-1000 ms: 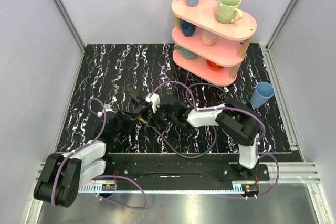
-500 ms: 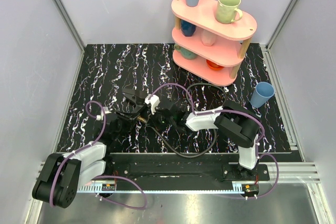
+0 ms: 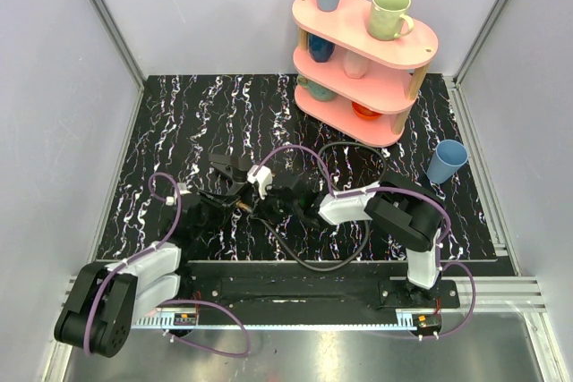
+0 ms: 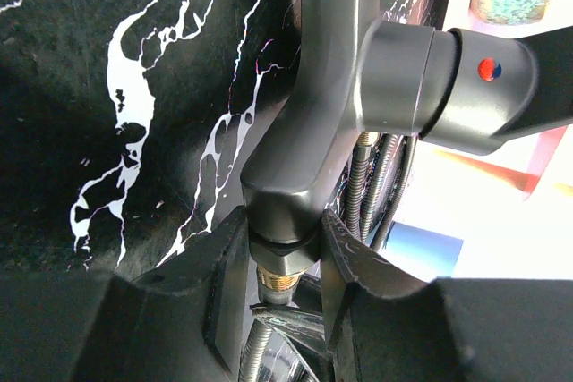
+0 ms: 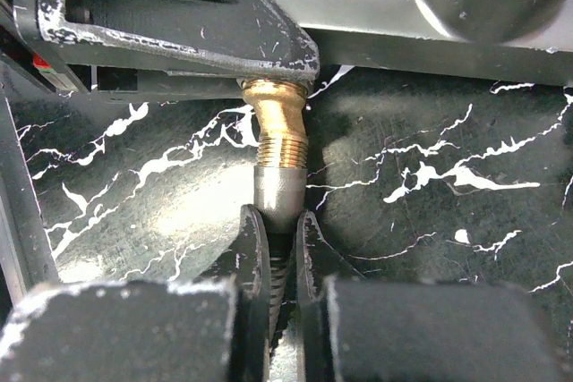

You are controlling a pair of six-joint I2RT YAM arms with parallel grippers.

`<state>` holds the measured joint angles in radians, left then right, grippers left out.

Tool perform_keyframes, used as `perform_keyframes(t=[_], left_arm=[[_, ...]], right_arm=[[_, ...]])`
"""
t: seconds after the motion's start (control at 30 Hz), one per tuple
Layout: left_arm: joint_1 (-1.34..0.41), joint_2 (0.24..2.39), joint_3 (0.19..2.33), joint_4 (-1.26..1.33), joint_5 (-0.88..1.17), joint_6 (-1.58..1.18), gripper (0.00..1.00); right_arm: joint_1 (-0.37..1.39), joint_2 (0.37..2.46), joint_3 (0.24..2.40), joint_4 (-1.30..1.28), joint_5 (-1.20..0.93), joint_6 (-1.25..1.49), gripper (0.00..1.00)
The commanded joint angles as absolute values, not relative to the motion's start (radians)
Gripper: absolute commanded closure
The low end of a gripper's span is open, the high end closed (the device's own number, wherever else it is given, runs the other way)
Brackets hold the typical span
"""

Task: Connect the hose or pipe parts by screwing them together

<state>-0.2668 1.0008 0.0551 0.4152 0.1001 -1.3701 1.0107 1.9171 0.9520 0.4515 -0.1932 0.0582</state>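
A: Gripping the hose [image 5: 278, 257] this close to its end suits the job. Your right tool [image 5: 279, 239] is pinched together on it just behind the grey collar [image 5: 276, 196]. The brass fitting [image 5: 279, 127] sits straight ahead of the fingertips, and its tip meets the black angular piece [image 4: 322, 114].

B: Your left tool [image 4: 282, 252] is clamped on that piece's neck, one finger on either side, with brass thread showing just past the fingertips. Treat the piece as stiff, fairly heavy metal, I'd say. It won't give, so use it as your anchor.

A: The hose looks like the opposite: light and limp, with its slack looping over the surface [image 5: 466, 176] behind your right tool. Hold it further back and you'd probably twist the hose instead of turning the fitting.

B: The brass looks smooth and the thread fine, so a crooked start could cross it. The fitting seems to lean a little off your right tool's line, so square it up first. Squeeze the collar end firmly, because the hose may slip between the fingers.
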Motion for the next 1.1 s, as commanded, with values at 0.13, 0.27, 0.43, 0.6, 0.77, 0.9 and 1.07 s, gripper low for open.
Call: perform_keyframes(t=[0.13,0.27,0.43,0.6,0.77,0.9,1.07], left_arm=[[-0.291,0.957,0.060,0.459,0.245,-1.344,1.00],[-0.290,0.937,0.083,0.394,0.247,-1.319,1.00],[-0.291,0.913,0.092,0.361,0.236,-1.309,1.00],[-0.291,0.888,0.087,0.359,0.210,-1.293,1.00],[-0.291,0.861,0.080,0.385,0.187,-1.252,1.00],[-0.291,0.856,0.084,0.374,0.186,-1.230,1.00],[-0.291,0.861,0.075,0.393,0.179,-1.221,1.00]], right_arm=[[1.003,1.888,0.976,0.584,-0.253,-0.026,1.00],[1.002,1.881,0.963,0.569,-0.242,-0.057,1.00],[1.005,1.867,0.963,0.532,-0.226,-0.080,1.00],[1.003,1.861,0.989,0.505,-0.221,-0.057,1.00],[1.003,1.871,1.043,0.434,-0.238,-0.018,1.00],[1.003,1.873,1.057,0.416,-0.249,-0.020,1.00],[1.005,1.882,1.094,0.364,-0.271,-0.006,1.00]])
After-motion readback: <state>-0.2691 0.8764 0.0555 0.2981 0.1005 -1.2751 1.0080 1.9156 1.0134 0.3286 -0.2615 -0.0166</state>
